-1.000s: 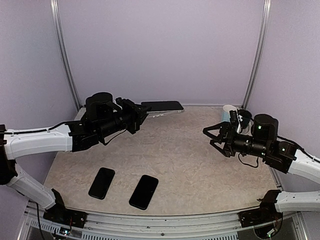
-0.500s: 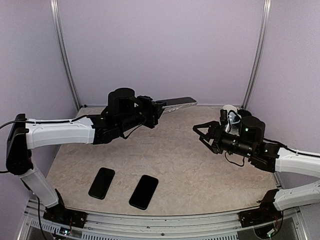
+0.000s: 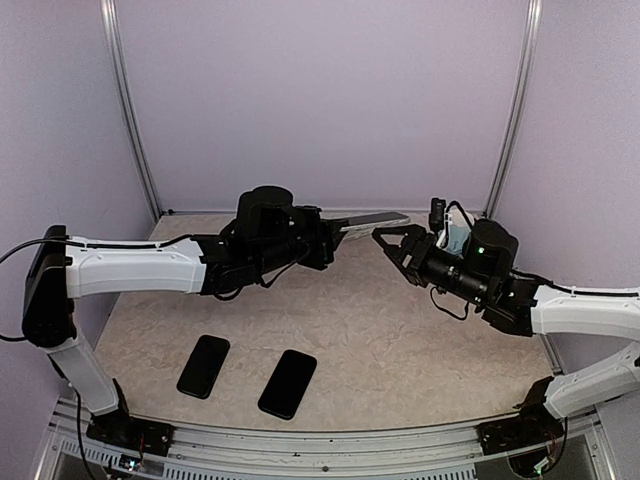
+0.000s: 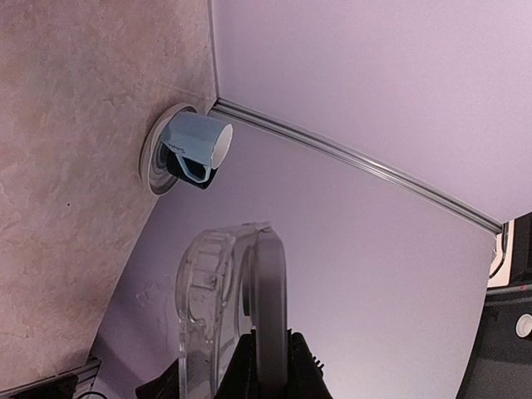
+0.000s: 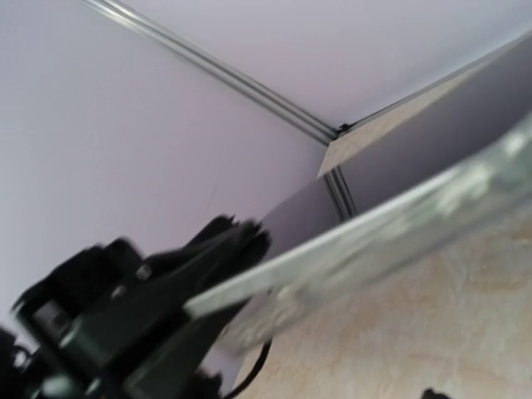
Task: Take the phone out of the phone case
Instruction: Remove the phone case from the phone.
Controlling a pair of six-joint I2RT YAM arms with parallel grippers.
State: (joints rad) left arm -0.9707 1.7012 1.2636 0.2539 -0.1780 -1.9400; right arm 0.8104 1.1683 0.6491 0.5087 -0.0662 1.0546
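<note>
The left gripper [image 3: 328, 241] is clamped on one end of the cased phone [image 3: 374, 219], which juts straight out beyond its fingertips, held clear above the table [image 3: 340, 330]. In the left wrist view the clear case [image 4: 202, 320] and the phone [image 4: 268, 299] inside it stand edge-on between the pinching fingers. The right gripper [image 3: 392, 238] faces it with its jaws spread, fingertips just beside and slightly under the phone's free end; whether they touch cannot be told. The back wall runs well behind that free end, and a cup [image 4: 196, 148] sits by the corner behind the right gripper's wrist. Below both grippers the tabletop lies open; two dark phones [image 3: 203, 366] rest well apart from them, down toward the left arm's base. Since half a second ago the left gripper has carried the phone farther toward the right one and a little lower, and the right gripper has risen and reached in, closing the gap between them
</note>
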